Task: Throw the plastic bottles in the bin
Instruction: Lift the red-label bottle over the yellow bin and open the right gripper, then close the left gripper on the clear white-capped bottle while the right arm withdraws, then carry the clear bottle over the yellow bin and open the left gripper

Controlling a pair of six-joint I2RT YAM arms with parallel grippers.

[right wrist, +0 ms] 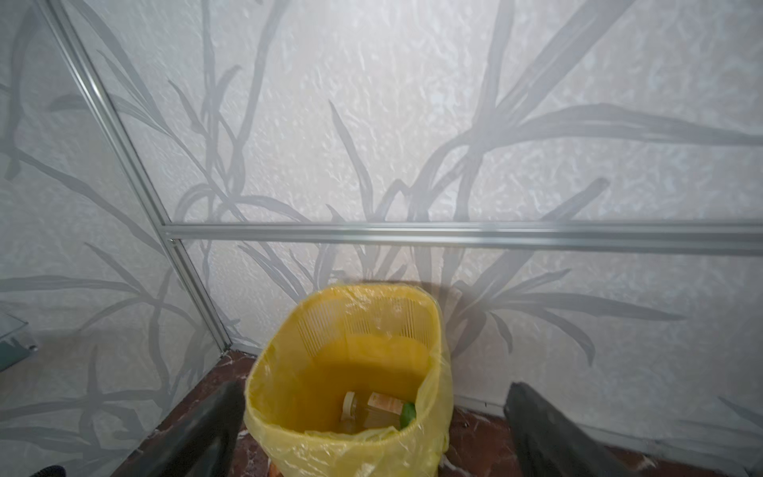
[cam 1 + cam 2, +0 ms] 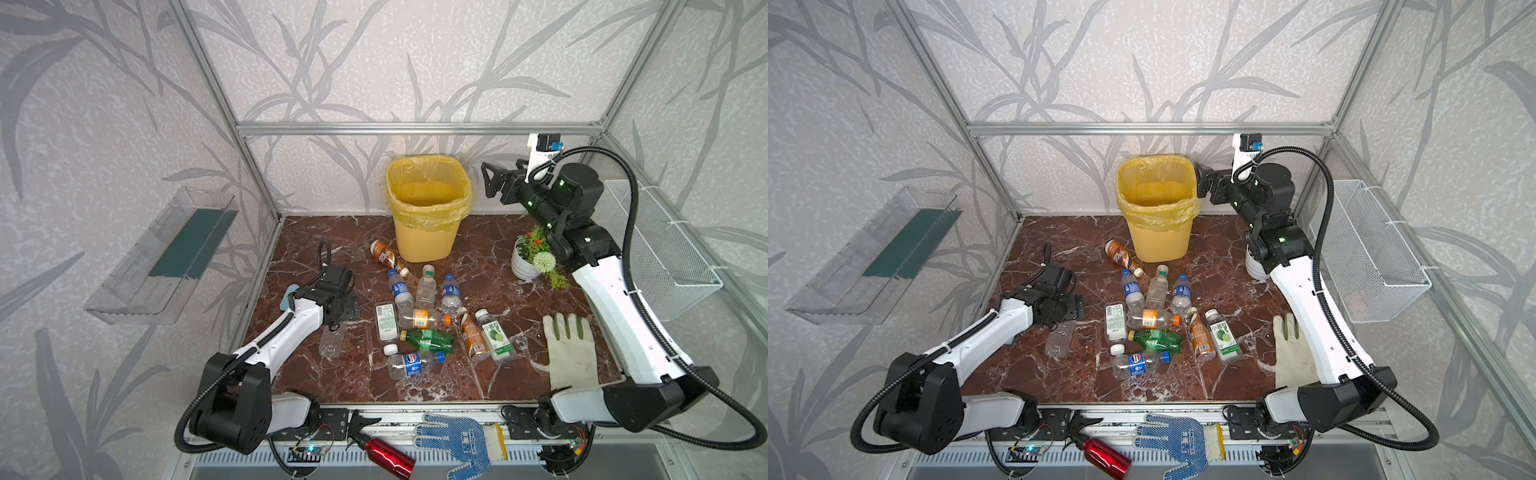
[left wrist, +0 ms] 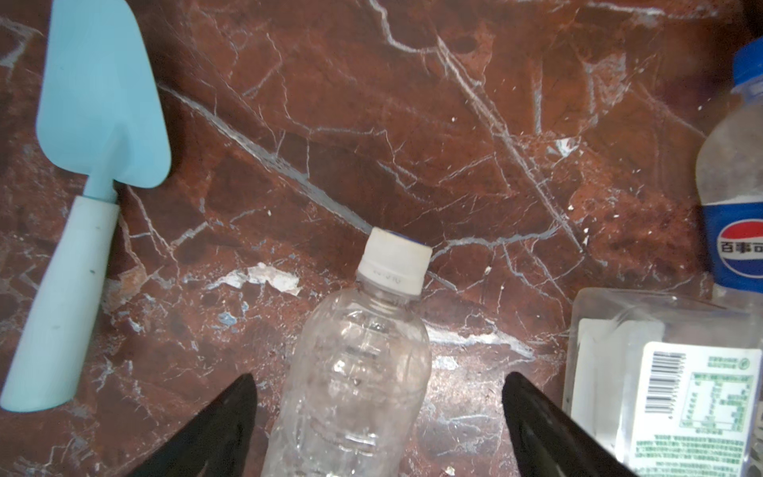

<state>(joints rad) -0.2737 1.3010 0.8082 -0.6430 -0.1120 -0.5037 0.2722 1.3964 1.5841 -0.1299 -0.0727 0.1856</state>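
**Bottle count and clearance**

Eleven plastic bottles (image 2: 424, 318) lie on the surface (image 2: 307, 374), clustered at frame centre. At least one more lies inside the bin (image 2: 424, 241), which stands upper centre against the back wall.

Readable markings are a Pepsi bottle (image 3: 739, 243) logo and "小青柠" on the green-white bottle (image 2: 496, 334).

The left gripper (image 3: 377, 384) fingers stand apart astride a clear unlabelled bottle (image 3: 355, 371), not touching it. The right gripper (image 1: 375, 388) fingers are spread and empty, right of the bin rim.

The lower-left surface is bare.

Lab test cell: aluminium frame (image 2: 415, 126), wallpapered panels (image 2: 415, 62)
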